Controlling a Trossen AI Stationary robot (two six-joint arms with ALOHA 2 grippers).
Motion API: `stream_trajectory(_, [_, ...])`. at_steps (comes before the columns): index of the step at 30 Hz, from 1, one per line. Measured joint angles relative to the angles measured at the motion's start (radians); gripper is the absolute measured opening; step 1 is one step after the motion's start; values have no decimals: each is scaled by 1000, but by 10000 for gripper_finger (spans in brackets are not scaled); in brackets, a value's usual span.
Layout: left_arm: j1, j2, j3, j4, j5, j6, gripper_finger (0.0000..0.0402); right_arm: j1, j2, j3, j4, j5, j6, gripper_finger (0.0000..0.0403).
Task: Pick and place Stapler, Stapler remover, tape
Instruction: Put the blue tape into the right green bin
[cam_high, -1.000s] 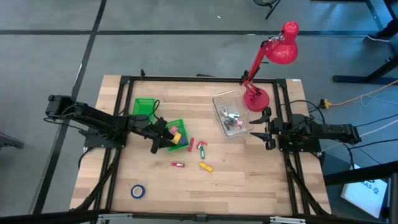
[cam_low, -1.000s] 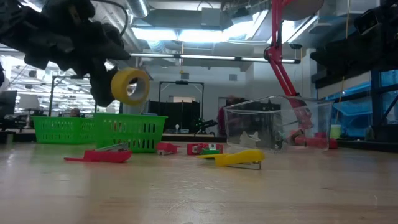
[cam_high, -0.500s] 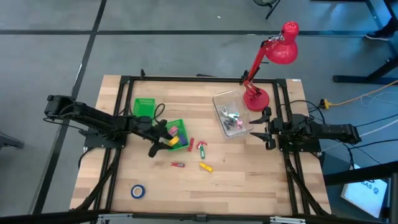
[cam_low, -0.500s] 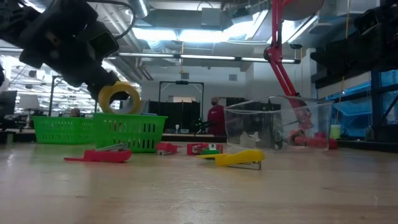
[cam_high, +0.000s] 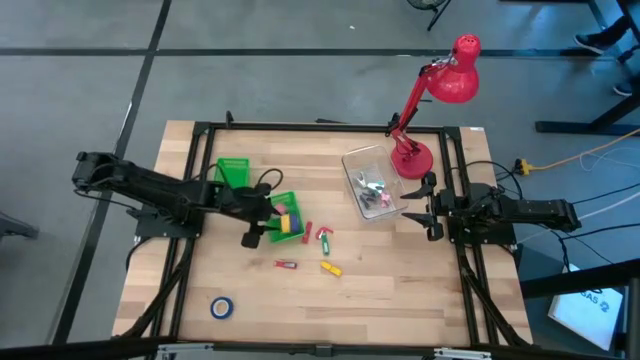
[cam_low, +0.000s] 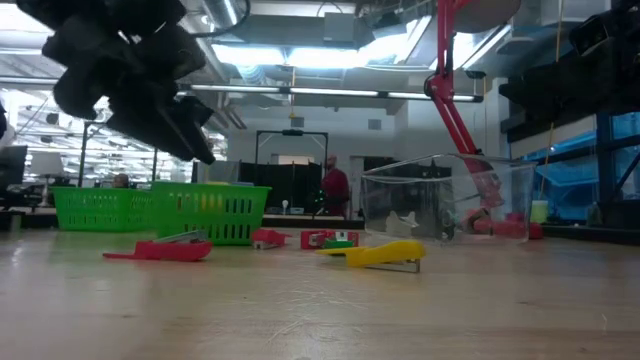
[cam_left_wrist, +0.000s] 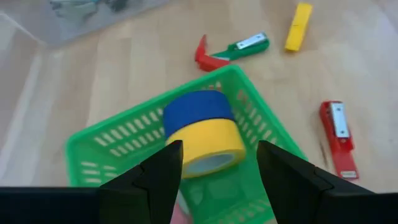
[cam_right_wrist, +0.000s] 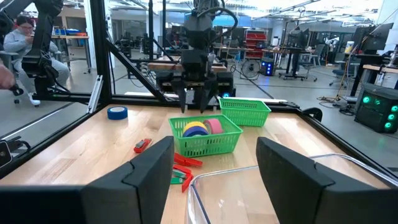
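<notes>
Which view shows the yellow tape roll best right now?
The left wrist view: yellow tape roll fills the green bin, beside a blue roll. Right wrist view shows it small, the high view a speck, the low view nothing.

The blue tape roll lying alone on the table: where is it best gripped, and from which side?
Probably from straight above. The blue tape roll lies flat on the table, hole upward, with nothing beside it. Put one jaw into the hole and one outside, pinching the ring wall; its low side offers little hold.
</notes>
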Motion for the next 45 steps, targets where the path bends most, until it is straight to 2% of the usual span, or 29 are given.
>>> stream_trajectory(4, [-16, 0, 75, -116, -68, 0, 205, 0, 0, 0, 0, 0, 0, 232])
stream_trajectory(9, [-87, 3, 217, -312, -98, 0, 205, 0, 0, 0, 0, 0, 0, 232])
stream_trajectory(15, [-213, 5, 333, -465, -87, -6, 205, 0, 0, 0, 0, 0, 0, 232])
stream_trajectory(18, [-306, 16, 370, -518, -107, -73, 205, 0, 0, 0, 0, 0, 0, 232])
stream_trajectory(22, [-462, 52, 406, -550, -117, -262, 205, 0, 0, 0, 0, 0, 0, 232])
stream_trajectory(28, [-702, 144, 429, -551, -95, -629, 191, 0, 0, 0, 0, 0, 0, 232])
stream_trajectory(32, [-826, 209, 432, -545, -22, -939, 173, 0, 0, 0, 0, 0, 0, 232])
stream_trajectory(37, [-901, 304, 432, -548, 144, -1297, 150, 0, 0, 0, 0, 0, 0, 232])
stream_trajectory(40, [-926, 356, 431, -525, 179, -1409, 138, 0, 0, 0, 0, 0, 0, 232])
stream_trajectory(45, [-960, 416, 431, -465, 108, -1408, 126, 0, 0, 0, 0, 0, 0, 232])
